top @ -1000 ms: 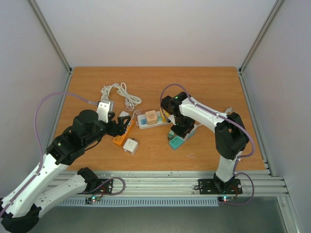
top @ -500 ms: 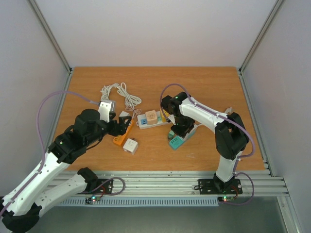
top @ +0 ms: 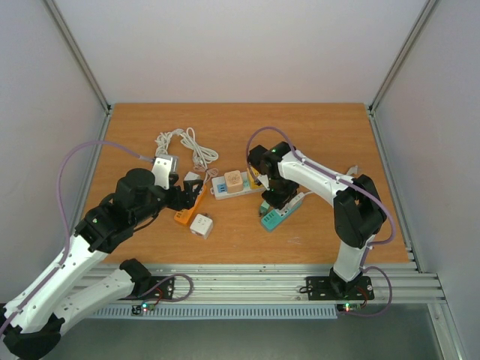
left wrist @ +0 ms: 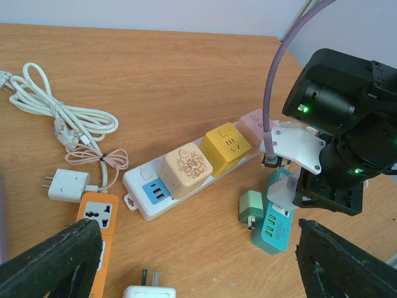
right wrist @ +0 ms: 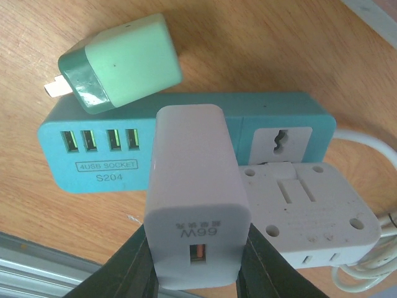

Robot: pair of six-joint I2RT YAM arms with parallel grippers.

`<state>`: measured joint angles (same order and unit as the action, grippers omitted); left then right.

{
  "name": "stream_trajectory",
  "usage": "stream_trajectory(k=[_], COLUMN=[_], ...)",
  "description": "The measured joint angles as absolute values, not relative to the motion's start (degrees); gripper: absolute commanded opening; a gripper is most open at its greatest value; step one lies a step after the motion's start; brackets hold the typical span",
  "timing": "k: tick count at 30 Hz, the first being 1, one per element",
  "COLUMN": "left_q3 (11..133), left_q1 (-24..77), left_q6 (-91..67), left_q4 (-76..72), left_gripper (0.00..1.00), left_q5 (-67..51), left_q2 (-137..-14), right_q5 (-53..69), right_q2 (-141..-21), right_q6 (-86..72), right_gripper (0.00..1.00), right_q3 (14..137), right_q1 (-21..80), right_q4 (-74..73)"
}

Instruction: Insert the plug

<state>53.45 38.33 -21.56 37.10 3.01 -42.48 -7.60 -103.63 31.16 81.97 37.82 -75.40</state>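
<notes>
The right gripper is clamped on the white charger plug, its two fingers pressed against the plug's sides. The plug sits over the teal power strip, between the strip's USB ports and its universal socket. Whether its prongs are seated cannot be told. A green adapter rests against the strip's far edge and a white adapter block lies on its right end. The left gripper stands wide apart over the left of the table, near the orange strip.
</notes>
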Motion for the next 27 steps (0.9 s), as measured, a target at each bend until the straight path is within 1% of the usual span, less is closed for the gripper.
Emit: stream_trajectory(k=[27], left_q3=[53.4], left_q1=[38.3], left_q6=[-21.6], left_q4=[37.1], left_gripper=[0.86], left_q5=[2.8], left_q2=[-43.1], right_q5=[-8.0], right_q2=[-101.8], right_q6=[30.7], right_gripper=[0.09], right_q3=[78.9], right_q1=[37.8], right_q4=[-75.4])
